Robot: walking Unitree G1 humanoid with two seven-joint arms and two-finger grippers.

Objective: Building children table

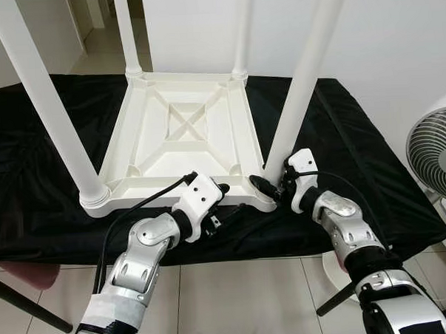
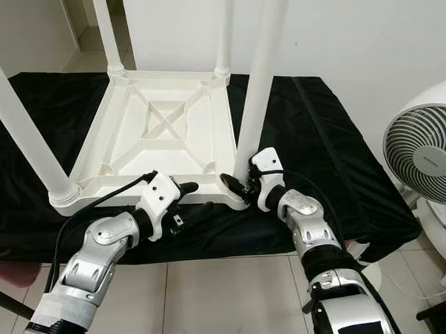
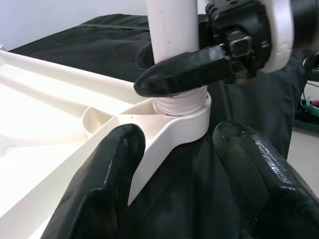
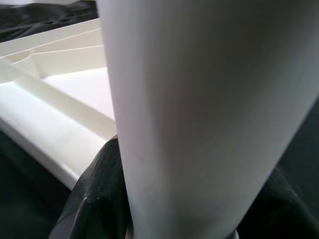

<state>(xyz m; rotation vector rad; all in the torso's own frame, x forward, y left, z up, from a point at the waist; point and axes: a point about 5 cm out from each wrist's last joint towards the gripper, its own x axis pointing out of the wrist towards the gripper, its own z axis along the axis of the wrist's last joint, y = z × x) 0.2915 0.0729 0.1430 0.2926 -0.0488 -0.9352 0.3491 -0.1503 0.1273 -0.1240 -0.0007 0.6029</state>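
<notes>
A white plastic children's table point(image 1: 178, 133) lies upside down on a black cloth point(image 1: 348, 139), with its legs pointing up. My right gripper point(image 1: 273, 187) is shut on the near right leg point(image 1: 302, 82) just above its threaded socket point(image 3: 182, 104). In the right wrist view the leg point(image 4: 199, 99) stands between the black fingers point(image 4: 94, 199). My left gripper point(image 3: 179, 189) is open at the table's near rim point(image 1: 173, 202), beside that same corner. One of its fingers point(image 3: 99, 189) is over the rim and the other point(image 3: 264, 184) is over the cloth.
A white standing fan point(image 1: 438, 154) is close on the right. Another table leg point(image 1: 50, 100) rises at the near left, and two more stand at the back. A pink seat point(image 1: 20, 273) sits low on the left above the tiled floor point(image 1: 243, 299).
</notes>
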